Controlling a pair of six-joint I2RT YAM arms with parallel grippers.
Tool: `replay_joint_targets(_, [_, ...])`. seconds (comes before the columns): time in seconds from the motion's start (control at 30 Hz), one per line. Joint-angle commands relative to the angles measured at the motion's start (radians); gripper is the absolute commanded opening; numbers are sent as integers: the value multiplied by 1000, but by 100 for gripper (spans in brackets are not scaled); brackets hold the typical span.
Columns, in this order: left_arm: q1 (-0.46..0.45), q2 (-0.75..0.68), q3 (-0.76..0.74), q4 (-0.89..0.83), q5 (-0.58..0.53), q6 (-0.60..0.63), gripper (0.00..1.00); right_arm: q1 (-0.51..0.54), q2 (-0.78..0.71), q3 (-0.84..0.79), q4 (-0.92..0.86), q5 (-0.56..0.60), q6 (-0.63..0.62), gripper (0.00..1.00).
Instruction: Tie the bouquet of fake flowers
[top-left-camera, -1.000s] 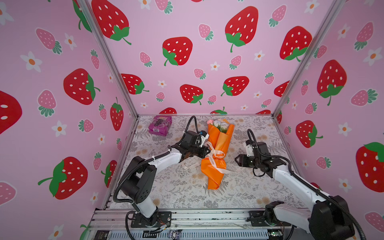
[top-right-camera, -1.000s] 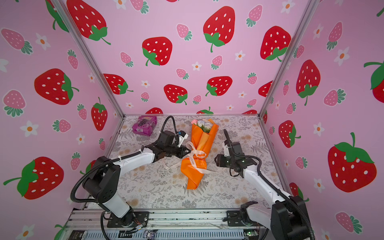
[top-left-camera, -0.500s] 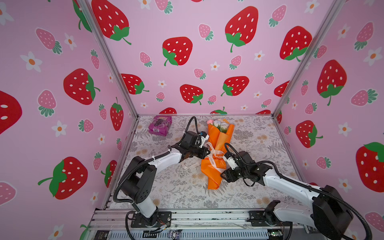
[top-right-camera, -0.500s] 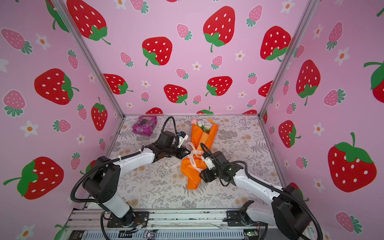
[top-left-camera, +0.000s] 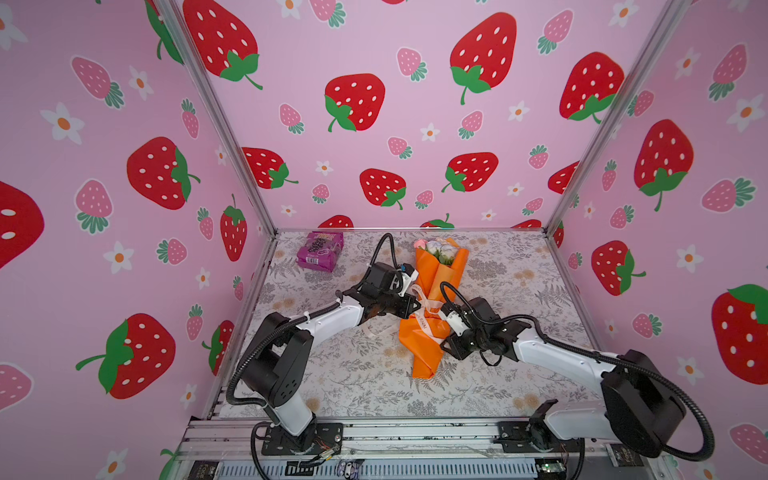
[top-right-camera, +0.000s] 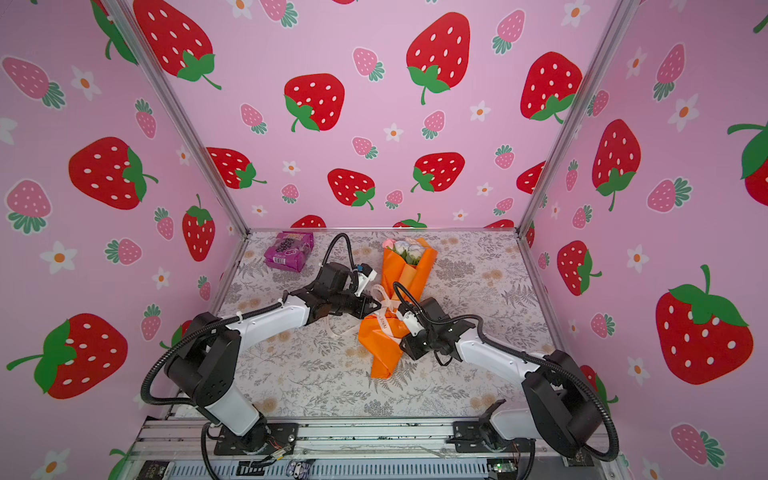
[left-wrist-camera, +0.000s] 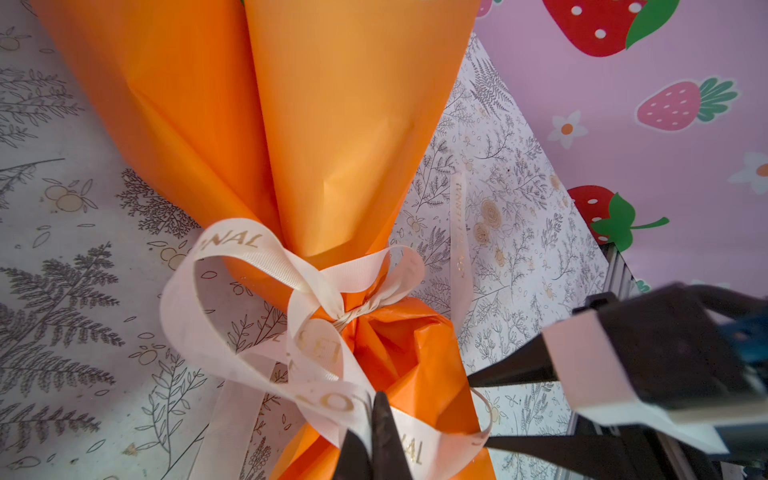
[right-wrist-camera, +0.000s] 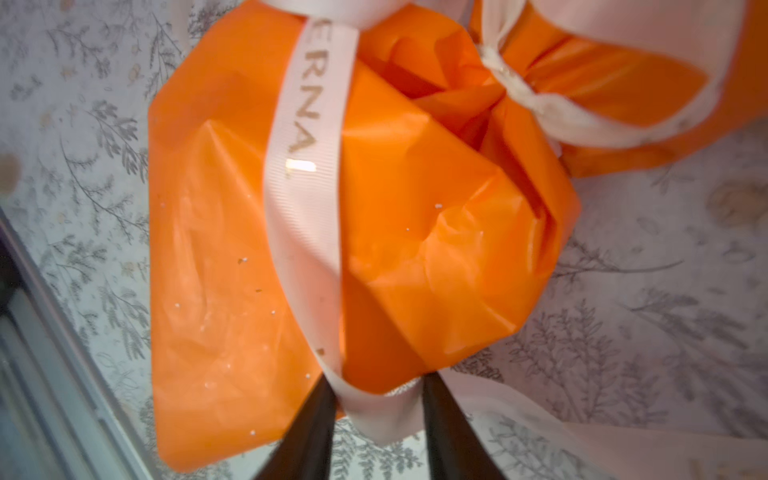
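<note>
Bouquet of fake flowers (top-left-camera: 440, 276) is lying near the middle of the floral-patterned table (top-left-camera: 519, 270). Its pink and white heads (top-left-camera: 435, 247) are pointing toward the back wall, and its orange wrapping is narrowing toward the front. A cream printed ribbon (left-wrist-camera: 249, 249) is circling the wrapper's waist in a loose knot with loops. The left gripper (left-wrist-camera: 376, 432) is reaching in from the left, fingers pressed together and pinching one ribbon strand. The right gripper (right-wrist-camera: 378, 380) is sitting against the wrapper's lower part, fingers a little apart with a ribbon fold between them; I cannot tell whether they are gripping it. A purple snack packet (top-left-camera: 320, 251) is resting at the back left, well apart.
</note>
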Motion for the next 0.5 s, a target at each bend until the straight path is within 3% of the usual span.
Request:
replay_joint_targets(0.0, [6,-4,2,-3,5,9,1,-9,-44,22,-33,8,-10,17])
replay_joint_targets(0.07, [7,-2,3,-1,7,8,1,-10,-51,29,-53,8,-15,10])
replay_joint_targets(0.23, [7,-5,2,-3,0,6,1,-11,-49,64,-69,40,13,8])
replay_joint_targets(0.47, [23,-34,-62,2,-51,-12,5,-46,24,135,-6,76,217,7])
